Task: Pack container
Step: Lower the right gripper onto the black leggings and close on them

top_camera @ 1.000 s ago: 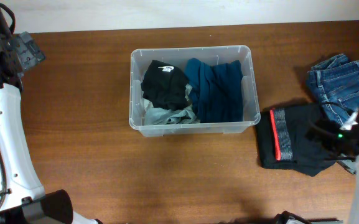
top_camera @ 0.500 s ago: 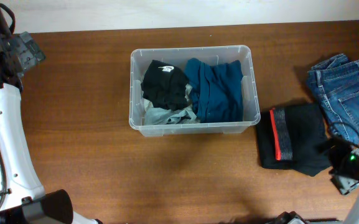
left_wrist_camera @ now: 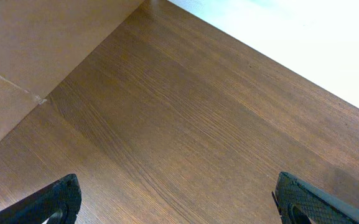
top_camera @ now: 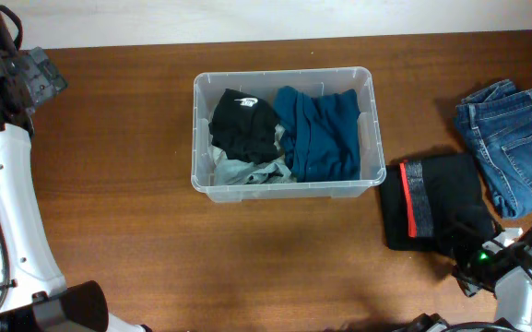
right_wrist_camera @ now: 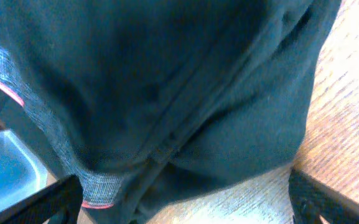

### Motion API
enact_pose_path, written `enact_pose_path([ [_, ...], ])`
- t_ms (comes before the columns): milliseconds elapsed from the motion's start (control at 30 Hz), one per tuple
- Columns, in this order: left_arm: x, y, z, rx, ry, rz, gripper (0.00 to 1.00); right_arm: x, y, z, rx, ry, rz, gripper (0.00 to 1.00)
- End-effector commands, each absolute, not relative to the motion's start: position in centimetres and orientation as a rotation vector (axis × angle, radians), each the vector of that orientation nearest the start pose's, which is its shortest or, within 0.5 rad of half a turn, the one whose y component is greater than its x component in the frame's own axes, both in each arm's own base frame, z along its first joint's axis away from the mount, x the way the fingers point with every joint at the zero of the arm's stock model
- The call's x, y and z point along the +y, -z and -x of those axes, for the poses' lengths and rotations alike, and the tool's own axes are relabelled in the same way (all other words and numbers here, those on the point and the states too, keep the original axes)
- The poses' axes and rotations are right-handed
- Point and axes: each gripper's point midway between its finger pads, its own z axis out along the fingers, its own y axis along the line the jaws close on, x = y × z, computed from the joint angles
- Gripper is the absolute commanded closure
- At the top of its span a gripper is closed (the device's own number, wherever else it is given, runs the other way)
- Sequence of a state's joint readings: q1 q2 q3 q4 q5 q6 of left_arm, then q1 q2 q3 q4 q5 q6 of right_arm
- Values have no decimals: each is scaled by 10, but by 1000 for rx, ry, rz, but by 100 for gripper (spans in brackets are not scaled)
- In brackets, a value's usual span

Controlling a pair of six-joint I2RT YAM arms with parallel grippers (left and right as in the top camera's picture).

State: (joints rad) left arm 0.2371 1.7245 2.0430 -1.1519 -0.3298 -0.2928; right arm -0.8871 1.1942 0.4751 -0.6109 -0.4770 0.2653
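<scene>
From overhead, the brown wood table runs up to a pale wall along its far edge. The container sits at the middle, holding a black garment, a teal garment and a grey garment. The black one has a white tag, too small to read. Bare wood lies open to its left and front. To its right are a folded black garment with a red stripe (just beside the container wall) and blue jeans. The left arm stands at the left edge and the right arm at the lower right corner. In the left wrist view, the left gripper has its jaws spread wide over bare wood, holding nothing. In the right wrist view, the right gripper is likewise released, its jaws wide apart over the striped garment's edge.
</scene>
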Motion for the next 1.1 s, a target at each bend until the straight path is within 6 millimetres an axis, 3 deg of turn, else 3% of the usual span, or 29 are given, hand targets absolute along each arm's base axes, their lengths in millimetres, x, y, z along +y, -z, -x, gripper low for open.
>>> enact_pose_path([
  [0,157,-339,-406,2228,-367,781,1,-101,-12,-186,2267,-563,-1492,2],
  [200,157,-339,-406,2228,-367,781,1,-96,4,-188,2151,-609,-1569,1],
  [600,157,-339,-406,2228,-367,781,1,-87,5,-196,1971,-761,-1733,1],
  [733,157,-339,-406,2228,-367,781,1,-90,8,-194,1967,-733,-1757,0],
  [1067,157,-339,-406,2228,-367,781,1,-104,14,-186,1962,-598,-1803,9],
])
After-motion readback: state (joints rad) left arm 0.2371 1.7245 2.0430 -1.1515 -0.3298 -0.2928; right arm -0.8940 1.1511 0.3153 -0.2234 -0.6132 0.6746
